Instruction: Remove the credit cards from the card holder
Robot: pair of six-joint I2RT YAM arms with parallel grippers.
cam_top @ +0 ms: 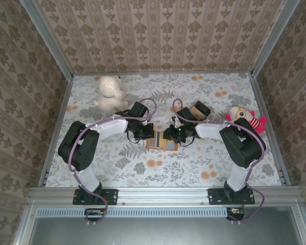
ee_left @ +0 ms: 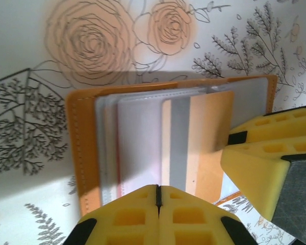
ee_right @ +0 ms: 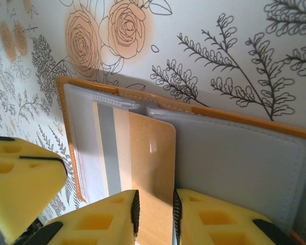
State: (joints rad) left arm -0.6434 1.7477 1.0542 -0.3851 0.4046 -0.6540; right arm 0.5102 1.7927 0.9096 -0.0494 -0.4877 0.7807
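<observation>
The card holder [cam_top: 161, 143] lies open and flat mid-counter [cam_top: 194, 168], pocket pages up, directly between the two grippers. Its long axis runs left to right in the top view. In the wrist views its orange-tan rim frames the blue-grey pages [ee_left: 74, 148] [ee_right: 234, 158].

One tan credit card [ee_left: 204, 132] [ee_right: 150, 153] with a grey stripe down its length lies flat on the pages near the fold. Its long axis crosses the holder's, from the far rim back toward the arms.

The right gripper [cam_top: 171, 135] [ee_right: 154, 214] [ee_left: 229, 145] is at the card's right edge. Its jaws stand narrowly apart, with the card's tan face showing in the gap. Whether the tips press on the card cannot be told.

The left gripper [cam_top: 147, 133] [ee_left: 158, 204] [ee_right: 41, 159] sits over the holder's left page, just left of the card. Its jaws are closed tip to tip with no gap.

Farther back on the counter are a white plush toy [cam_top: 109, 94] on the left, a brown block [cam_top: 199, 109] behind the right gripper, and a red-dressed doll [cam_top: 247, 120] on the right.
</observation>
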